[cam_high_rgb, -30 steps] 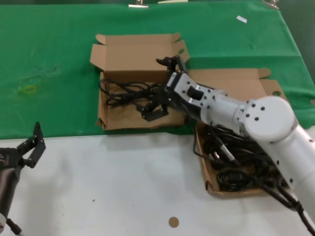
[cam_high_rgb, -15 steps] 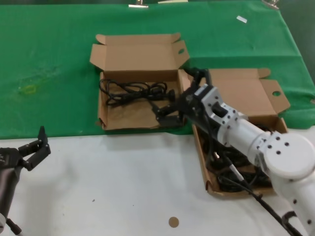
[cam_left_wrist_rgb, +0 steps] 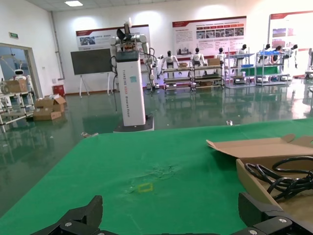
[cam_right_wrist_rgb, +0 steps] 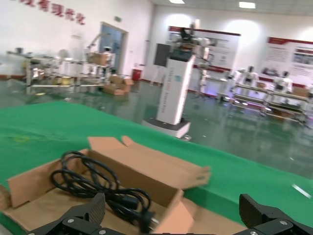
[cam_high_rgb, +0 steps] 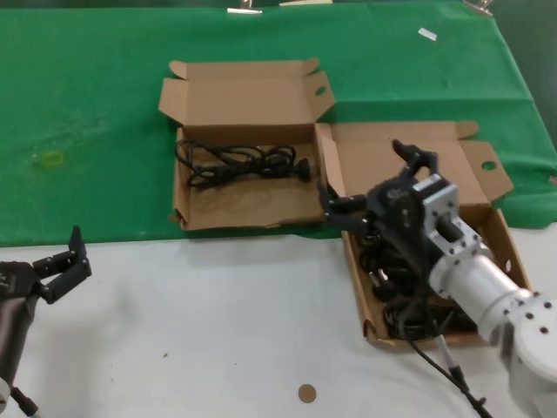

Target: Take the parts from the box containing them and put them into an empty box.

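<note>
Fingers (cam_high_rgb: 338,204) of right gripper (cam_high_rgb: 370,185) spread wide, empty.

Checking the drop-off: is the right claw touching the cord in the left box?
Apart. Head view shows the right claw open beside the box, cardboard side wall separating it from the cord.

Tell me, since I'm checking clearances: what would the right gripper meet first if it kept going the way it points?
Probably the shallow brown cardboard box holding one black coiled power cord. The right gripper, open and empty, points at it from above the neighbouring box's edge. Whether it would meet wall or cord first is unclear.
</note>
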`<state>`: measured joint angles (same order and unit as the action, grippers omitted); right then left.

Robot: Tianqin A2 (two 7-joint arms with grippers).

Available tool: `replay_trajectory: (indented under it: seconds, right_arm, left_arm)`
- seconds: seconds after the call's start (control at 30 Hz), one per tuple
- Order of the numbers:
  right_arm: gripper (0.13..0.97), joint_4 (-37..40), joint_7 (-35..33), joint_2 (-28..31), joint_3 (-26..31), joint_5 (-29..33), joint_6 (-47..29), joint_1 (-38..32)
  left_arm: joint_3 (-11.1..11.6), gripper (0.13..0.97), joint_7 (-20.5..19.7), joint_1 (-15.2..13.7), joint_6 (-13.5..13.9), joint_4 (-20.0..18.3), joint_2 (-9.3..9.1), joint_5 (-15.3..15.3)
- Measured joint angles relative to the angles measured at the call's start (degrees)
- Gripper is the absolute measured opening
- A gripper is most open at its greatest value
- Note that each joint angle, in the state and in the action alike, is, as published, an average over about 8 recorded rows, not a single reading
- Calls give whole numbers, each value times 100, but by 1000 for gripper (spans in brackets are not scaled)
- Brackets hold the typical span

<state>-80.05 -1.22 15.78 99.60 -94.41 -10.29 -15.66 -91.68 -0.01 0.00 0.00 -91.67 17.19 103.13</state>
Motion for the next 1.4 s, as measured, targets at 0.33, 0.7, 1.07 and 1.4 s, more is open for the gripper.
replay_trajectory:
  seconds: [0.33, 0.7, 1.07, 1.4]
  right_arm:
    - [966, -663, 70, 81, -455, -498, 587, 905]
    - [966, -992, 104, 120, -677, -745, 878, 1336]
    - [966, -994, 105, 120, -678, -746, 880, 1339]
    - [966, -994, 105, 120, -678, -746, 880, 1339]
  left_arm:
    - [0, 965, 0, 0, 0, 0, 0, 1]
    - [1, 966, 0, 0, 0, 0, 0, 1]
    - [0, 966, 0, 0, 0, 0, 0, 1]
    - [0, 966, 0, 0, 0, 0, 0, 1]
